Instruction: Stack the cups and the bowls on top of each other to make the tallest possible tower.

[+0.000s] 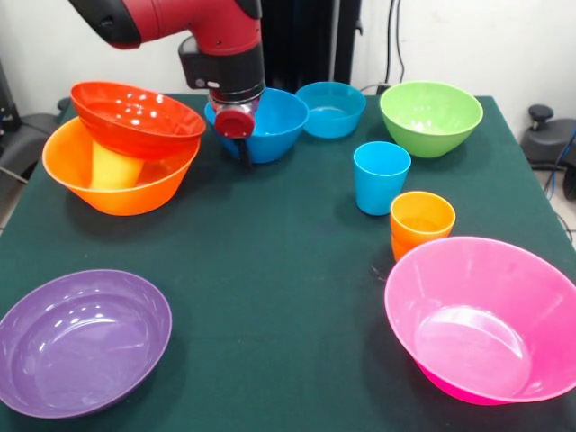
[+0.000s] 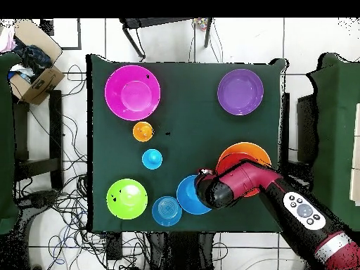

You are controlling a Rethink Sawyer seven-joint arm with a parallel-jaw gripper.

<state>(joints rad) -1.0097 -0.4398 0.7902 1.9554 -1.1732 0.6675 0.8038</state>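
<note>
The big orange bowl (image 1: pixel 121 184) stands at the left with the yellow cup (image 1: pixel 112 168) inside it and the red-orange bowl (image 1: pixel 135 117) resting tilted on top. My gripper (image 1: pixel 243 155) is down over the near rim of the larger blue bowl (image 1: pixel 274 126), to the right of that pile, with nothing seen in it. The smaller blue bowl (image 1: pixel 330 108) and the green bowl (image 1: pixel 430 117) stand at the back. The blue cup (image 1: pixel 381 177) and the nested orange cups (image 1: pixel 421 223) stand at the right. The pink bowl (image 1: pixel 486 319) and the purple bowl (image 1: pixel 81 340) are at the front.
In the overhead view my arm (image 2: pixel 246 183) covers part of the orange bowl (image 2: pixel 246 149) and the edge of the larger blue bowl (image 2: pixel 184 195). The dark green table (image 1: pixel 270 297) has open room in its middle. A cardboard box (image 2: pixel 31 74) lies off the table.
</note>
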